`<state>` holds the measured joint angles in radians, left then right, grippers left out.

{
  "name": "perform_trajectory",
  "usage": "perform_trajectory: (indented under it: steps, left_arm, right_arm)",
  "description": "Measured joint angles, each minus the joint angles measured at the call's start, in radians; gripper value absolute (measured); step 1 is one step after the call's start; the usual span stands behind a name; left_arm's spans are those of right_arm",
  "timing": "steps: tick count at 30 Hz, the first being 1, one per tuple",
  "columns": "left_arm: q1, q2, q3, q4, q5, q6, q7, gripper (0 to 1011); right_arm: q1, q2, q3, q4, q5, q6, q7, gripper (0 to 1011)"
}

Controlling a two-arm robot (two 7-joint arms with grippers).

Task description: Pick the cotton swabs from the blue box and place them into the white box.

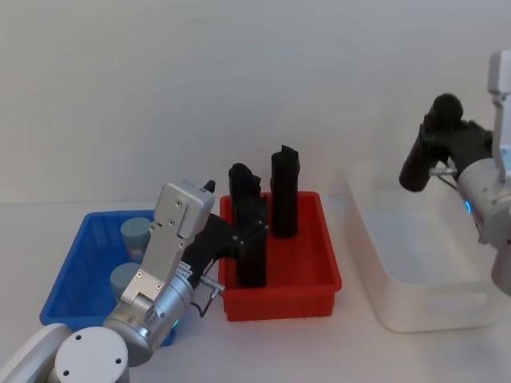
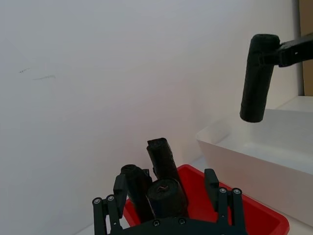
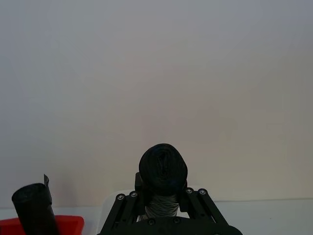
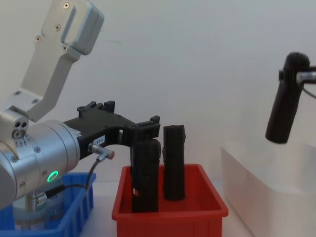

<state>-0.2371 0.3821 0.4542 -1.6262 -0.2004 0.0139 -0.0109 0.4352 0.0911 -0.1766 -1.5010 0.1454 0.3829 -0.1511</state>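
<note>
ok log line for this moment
left gripper: open around tall black block in red plastic bin | right gripper: shut on second black block over large white box | cotton swab tubs in blue slatted box

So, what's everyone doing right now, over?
Right gripper shut on a black block over white box. Left gripper open around another block in red bin. Cotton swabs untouched in blue box.
</note>
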Motion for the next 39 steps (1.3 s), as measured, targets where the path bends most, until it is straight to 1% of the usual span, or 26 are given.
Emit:
perform_trajectory:
  steps: [5,6,7,9,11,13,14,16,17,19,21,25,28,39]
  left_arm:
    - [0.000,0.000,0.000,0.000,0.000,0.000,0.000,1003]
    - [0.000,0.000,0.000,0.000,0.000,0.000,0.000,1003]
    - [0.000,0.000,0.000,0.000,0.000,0.000,0.000,1003]
    - [0.000,0.000,0.000,0.000,0.000,0.000,0.000,1003]
    - [0.000,0.000,0.000,0.000,0.000,0.000,0.000,1003]
    - [0.000,0.000,0.000,0.000,0.000,0.000,0.000,1003]
    - [0.000,0.000,0.000,0.000,0.000,0.000,0.000,1003]
    - [0.000,0.000,0.000,0.000,0.000,0.000,0.000,1003]
    - [0.000,0.000,0.000,0.000,0.000,0.000,0.000,1003]
    - [0.000,0.000,0.000,0.000,0.000,0.000,0.000,1003]
    - [0.000,0.000,0.000,0.000,0.000,0.000,0.000,1003]
    - [0.000,0.000,0.000,0.000,0.000,0.000,0.000,1003]
    - [0.000,0.000,0.000,0.000,0.000,0.000,0.000,1003]
    - [0.000,0.000,0.000,0.000,0.000,0.000,0.000,1003]
  right_arm:
    - [-0.001,-0.002,-0.004,0.041,-0.015,0.009,0.014,355]
    - [-0.001,-0.002,-0.004,0.044,-0.017,0.009,0.015,386]
    - [-0.001,-0.002,-0.005,0.052,-0.020,0.011,0.018,393]
    - [-0.001,-0.003,-0.006,0.059,-0.023,0.012,0.020,473]
    - [-0.001,-0.003,-0.007,0.065,-0.025,0.014,0.022,515]
    - [0.000,-0.004,-0.008,0.073,-0.028,0.015,0.025,597]
    - [-0.001,-0.004,-0.008,0.076,-0.029,0.016,0.026,613]
    - [0.000,-0.005,-0.008,0.082,-0.032,0.017,0.028,694]
    - [0.000,-0.005,-0.009,0.084,-0.032,0.018,0.028,714]
    - [0.000,-0.005,-0.009,0.089,-0.034,0.019,0.030,790]
    - [0.000,-0.005,-0.010,0.092,-0.035,0.019,0.031,827]
    - [0.000,-0.005,-0.010,0.098,-0.037,0.021,0.034,959]
    - [0.000,-0.006,-0.010,0.102,-0.039,0.021,0.035,1001]
    - [0.000,-0.007,-0.012,0.108,-0.041,0.023,0.037,1001]
